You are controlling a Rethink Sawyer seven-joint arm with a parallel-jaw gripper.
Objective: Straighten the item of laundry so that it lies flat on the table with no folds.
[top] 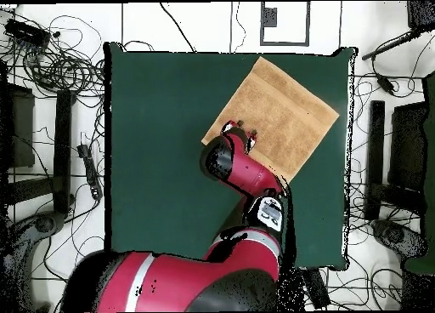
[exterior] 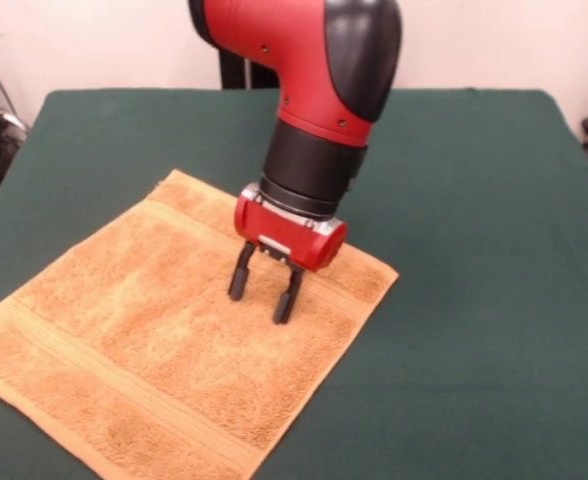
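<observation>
Front view: the orange-tan towel (exterior: 179, 335) lies spread flat on the dark green table (exterior: 474, 200), turned like a diamond. Its far corner points toward the pedestal side, and its near part runs to the picture's bottom edge. 2 woven bands cross it, 1 near the far edge and 1 near the near edge. No fold shows on it. The red and black arm (exterior: 314, 90) comes down from above over the towel's far right part. The gripper (exterior: 264, 290) hangs with its 2 black fingers spread apart, nothing between them. The tips sit at or just above the cloth near the far woven band; whether they touch the towel cannot be told.

Overhead view: the towel (top: 276, 114) lies in the upper right part of the table (top: 161, 139), close to the edge farthest from the robot's base, and all of it that shows rests on the green top. The gripper (top: 241, 129) is over the towel near its left corner, and the arm (top: 246, 169) covers part of the edge nearest the base.
</observation>
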